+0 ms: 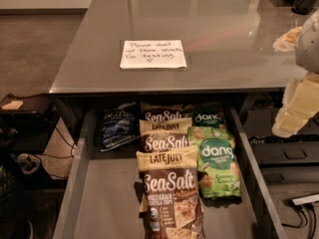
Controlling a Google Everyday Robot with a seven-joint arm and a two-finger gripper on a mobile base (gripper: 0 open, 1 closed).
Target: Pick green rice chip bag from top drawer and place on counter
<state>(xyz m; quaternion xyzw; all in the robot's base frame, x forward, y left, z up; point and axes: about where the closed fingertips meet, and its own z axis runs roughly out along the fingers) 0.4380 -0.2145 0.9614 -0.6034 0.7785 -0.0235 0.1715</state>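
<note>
The green rice chip bag (217,163) lies flat in the open top drawer (107,198), right of centre, with its white "dang" logo facing up. It touches the brown Sea Salt bags on its left. The counter (209,29) is above the drawer and carries a white handwritten note (152,54). My gripper (297,106) is at the right edge of the view. It hangs to the right of the drawer's right wall, up and to the right of the green bag, and holds nothing that I can see.
Brown Late July Sea Salt bags (169,193) overlap down the drawer's middle. A darker green dang bag (208,117) and a dark blue bag (118,127) lie at the back. The drawer's left floor is bare. Cables and a low shelf (20,106) are on the left.
</note>
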